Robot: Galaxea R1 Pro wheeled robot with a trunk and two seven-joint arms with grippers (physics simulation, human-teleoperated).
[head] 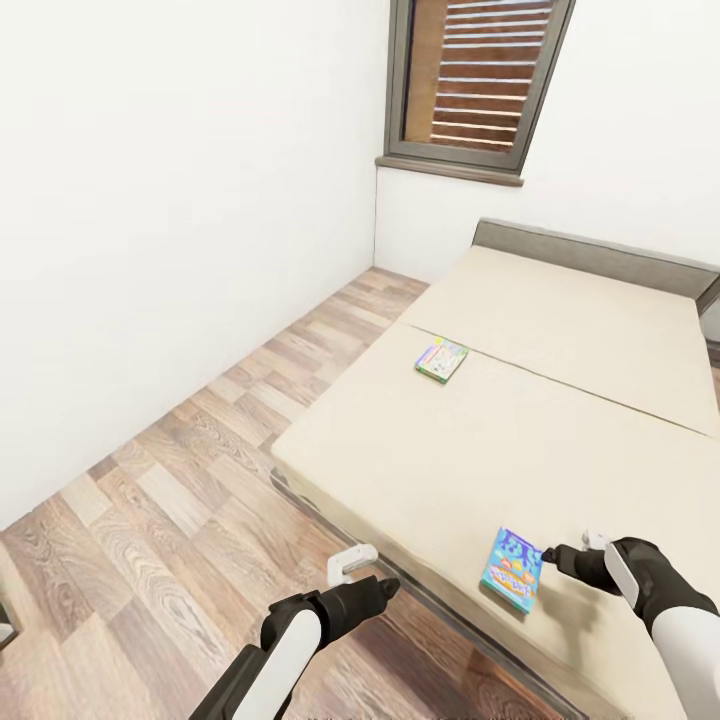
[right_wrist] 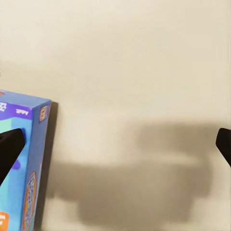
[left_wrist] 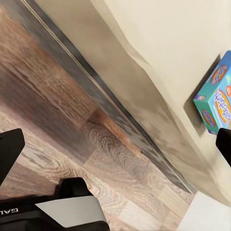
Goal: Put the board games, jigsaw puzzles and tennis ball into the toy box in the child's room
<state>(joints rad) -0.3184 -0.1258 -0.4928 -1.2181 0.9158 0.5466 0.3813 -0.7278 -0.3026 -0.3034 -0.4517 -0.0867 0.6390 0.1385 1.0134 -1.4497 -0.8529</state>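
The blue rectangular board game box lies flat near the beige bed's near edge, just beside the right gripper, whose jaws stand wide with one fingertip over the box. A green board game box lies mid-mattress, well apart. The left gripper hangs over the wooden floor, spread wide.

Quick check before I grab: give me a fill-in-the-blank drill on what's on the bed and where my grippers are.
Number of board games lying on the bed: ____.
The blue board game lies near the bed's ____ edge.
The gripper nearest the blue board game is the ____ gripper.
The left gripper hangs over the wooden ____.

Missing words: two; front; right; floor
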